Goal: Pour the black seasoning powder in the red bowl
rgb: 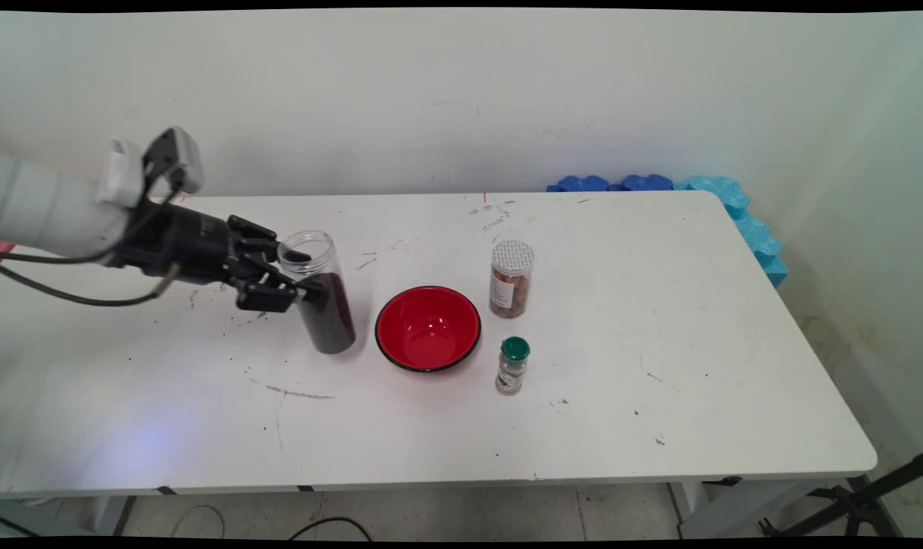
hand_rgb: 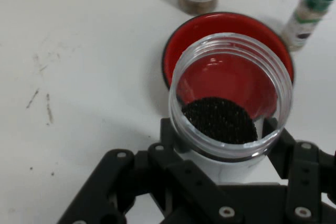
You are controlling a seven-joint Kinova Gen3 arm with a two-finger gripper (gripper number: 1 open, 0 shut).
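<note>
My gripper [rgb: 297,276] is shut on a clear open jar [rgb: 320,293] partly filled with dark grains, holding it by the upper body, slightly tilted. In the hand view the jar's open mouth [hand_rgb: 231,95] sits between my fingers, the dark grains visible inside. Just right of the jar rests a red bowl [rgb: 428,328] with a black rim, empty; it lies right behind the jar, red bowl [hand_rgb: 181,43], in the hand view.
A lidded jar of brown contents [rgb: 511,278] stands behind the bowl's right side. A small green-capped spice bottle [rgb: 512,365] stands to the bowl's right. Blue foam pieces [rgb: 736,210] line the table's far right corner.
</note>
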